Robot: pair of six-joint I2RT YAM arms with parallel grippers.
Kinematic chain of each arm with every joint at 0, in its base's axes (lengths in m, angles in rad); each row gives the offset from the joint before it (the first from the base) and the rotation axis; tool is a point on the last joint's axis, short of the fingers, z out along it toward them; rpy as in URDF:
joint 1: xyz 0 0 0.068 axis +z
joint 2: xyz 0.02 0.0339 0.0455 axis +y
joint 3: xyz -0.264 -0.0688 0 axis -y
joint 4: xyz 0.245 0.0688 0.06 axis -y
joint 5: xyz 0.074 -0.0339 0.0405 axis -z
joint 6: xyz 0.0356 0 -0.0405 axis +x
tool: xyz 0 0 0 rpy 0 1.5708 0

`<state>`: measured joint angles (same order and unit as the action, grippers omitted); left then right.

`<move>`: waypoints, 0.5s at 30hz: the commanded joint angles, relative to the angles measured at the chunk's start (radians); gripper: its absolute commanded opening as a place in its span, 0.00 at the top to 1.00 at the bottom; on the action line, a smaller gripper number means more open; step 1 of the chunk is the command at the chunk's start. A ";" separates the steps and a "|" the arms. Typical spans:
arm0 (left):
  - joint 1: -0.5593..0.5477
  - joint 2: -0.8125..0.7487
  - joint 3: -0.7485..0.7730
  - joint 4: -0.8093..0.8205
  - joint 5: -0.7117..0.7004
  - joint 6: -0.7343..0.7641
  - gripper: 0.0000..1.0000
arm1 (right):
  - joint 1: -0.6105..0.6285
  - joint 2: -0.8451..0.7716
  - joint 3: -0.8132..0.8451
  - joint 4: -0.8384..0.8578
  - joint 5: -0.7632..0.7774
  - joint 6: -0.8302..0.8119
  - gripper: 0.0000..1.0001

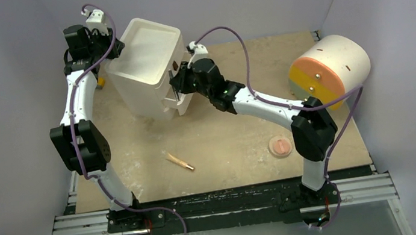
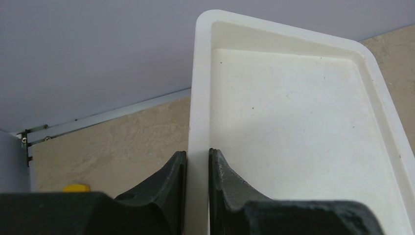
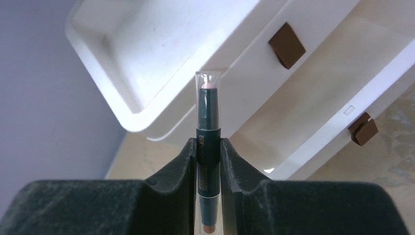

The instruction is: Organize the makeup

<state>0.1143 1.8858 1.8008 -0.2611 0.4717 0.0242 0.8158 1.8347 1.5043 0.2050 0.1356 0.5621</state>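
My right gripper [image 3: 208,143] is shut on the dark pencil-like stick [image 3: 207,105], which has clear caps on both ends. It holds the stick upright just in front of the white three-drawer cabinet [image 3: 235,93]. In the top view this gripper [image 1: 176,84] is at the cabinet's front, above a pulled-out lower drawer [image 1: 178,105]. My left gripper [image 2: 197,154] is shut on the cabinet's top rim [image 2: 199,88], and it shows at the cabinet's back left in the top view [image 1: 115,48]. The tan stick [image 1: 179,161] and the round pink compact [image 1: 281,146] lie on the table. The white cube box and the flat packet are out of view.
The large white cylinder with an orange-yellow face [image 1: 328,70] stands at the right rear. A small yellow object [image 1: 101,81] lies left of the cabinet [image 1: 146,59]. Two brown knobs [image 3: 287,45] show on the drawer fronts. Purple-grey walls close in the table.
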 commanded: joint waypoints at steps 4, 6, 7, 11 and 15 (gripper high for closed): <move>-0.042 0.061 -0.048 -0.188 0.002 0.008 1.00 | -0.053 -0.064 -0.076 0.092 0.079 0.330 1.00; -0.042 0.060 -0.049 -0.188 0.002 0.007 1.00 | -0.053 -0.060 -0.057 0.019 0.158 0.387 1.00; -0.042 0.059 -0.049 -0.188 0.002 0.007 1.00 | -0.053 -0.053 -0.035 -0.031 0.193 0.416 1.00; -0.042 0.063 -0.045 -0.188 0.004 0.005 1.00 | -0.054 -0.015 0.029 -0.105 0.274 0.457 1.00; -0.042 0.071 -0.038 -0.191 0.004 0.005 1.00 | -0.066 0.045 0.107 -0.114 0.290 0.470 1.00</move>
<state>0.1143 1.8858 1.8008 -0.2611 0.4717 0.0238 0.7582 1.8416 1.5047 0.1146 0.3389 0.9661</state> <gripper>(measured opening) 0.200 0.208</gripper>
